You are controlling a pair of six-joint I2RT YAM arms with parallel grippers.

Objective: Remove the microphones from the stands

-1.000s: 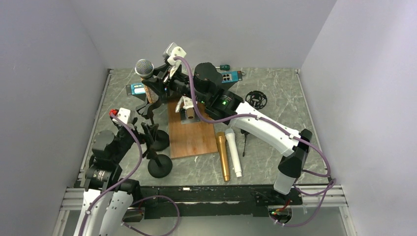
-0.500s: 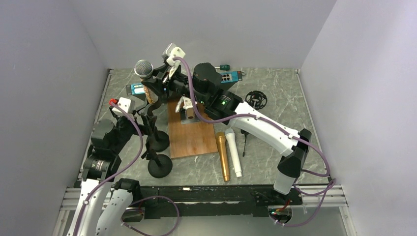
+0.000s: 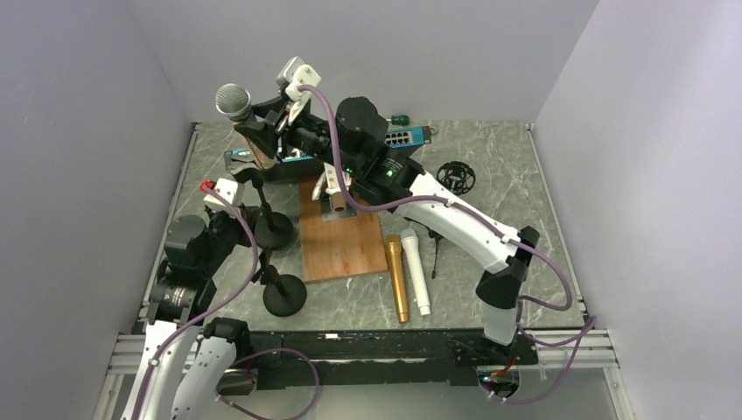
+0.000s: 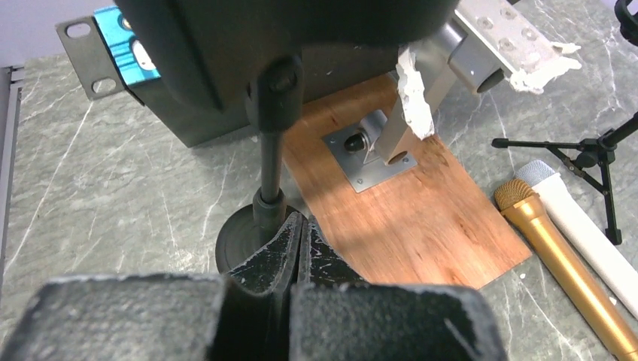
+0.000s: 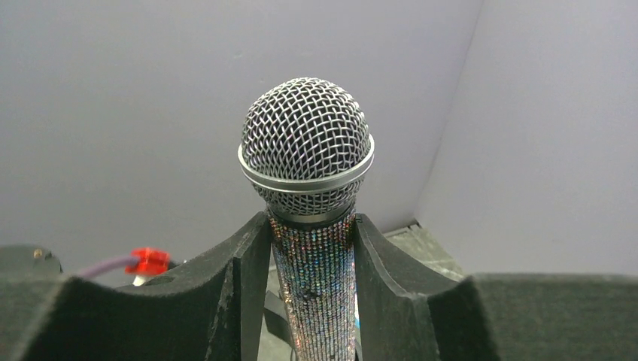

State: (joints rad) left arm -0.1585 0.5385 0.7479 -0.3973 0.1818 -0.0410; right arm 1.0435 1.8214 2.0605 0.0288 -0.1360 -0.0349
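Observation:
The microphone [image 5: 306,139] has a silver mesh head and a glittery body [image 3: 255,142]. It is held up high at the back left, tilted, with my right gripper [image 5: 312,248] shut on the body just under the head; from above the right gripper [image 3: 269,131] shows beside it. Below stands the black stand [image 4: 271,169] on its round base [image 3: 273,229]. My left gripper [image 4: 301,239] is shut and empty, low beside the stand's pole, just left of it. Whether the microphone's lower end still touches the stand's clip I cannot tell.
A second black stand base [image 3: 284,297] sits nearer the front. A wooden board [image 3: 343,241] with a metal bracket lies mid-table. A gold microphone [image 3: 398,280], a white one [image 3: 417,273] and a small tripod [image 3: 435,249] lie to its right. Blue rack boxes [image 3: 407,137] and a black ring mount [image 3: 456,177] are at the back.
My left gripper went from open to shut next to the stand's pole. My right gripper carried the microphone up and to the left.

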